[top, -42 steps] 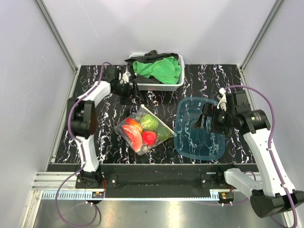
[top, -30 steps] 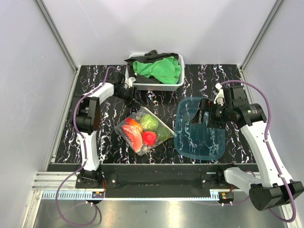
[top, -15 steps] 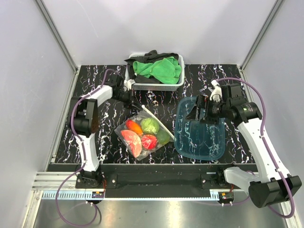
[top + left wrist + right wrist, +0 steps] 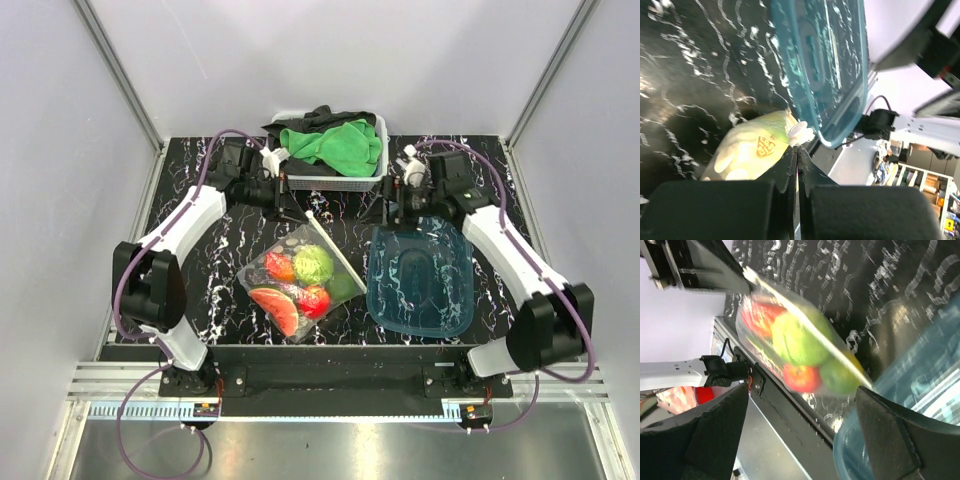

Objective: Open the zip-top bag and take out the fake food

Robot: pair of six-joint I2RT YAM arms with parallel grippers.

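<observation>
— Jaws on the left gripper (image 4: pixel 292 203)?
— Pinched tight on the far corner of the zip-top bag (image 4: pixel 296 282). It sits beside the teal tub (image 4: pixel 422 292), fake food (image 4: pixel 314 265) inside.
— And the right gripper (image 4: pixel 393 212)?
— Spread wide, holding nothing, at the tub's far rim.

Two white-shelled arms (image 4: pixel 185 225), black joint housings, purple cables (image 4: pixel 119 425) looping along the links, right gripper (image 4: pixel 800 400) with broad matte black fingers (image 4: pixel 715 435)

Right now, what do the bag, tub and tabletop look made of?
zip-top bag: thin clear plastic film, glossy, crinkled; the fake food shows through.
tub: rigid-looking translucent teal plastic; veins are visible through it.
table: black, white-veined marble look; stone or laminate, can't tell.
</observation>
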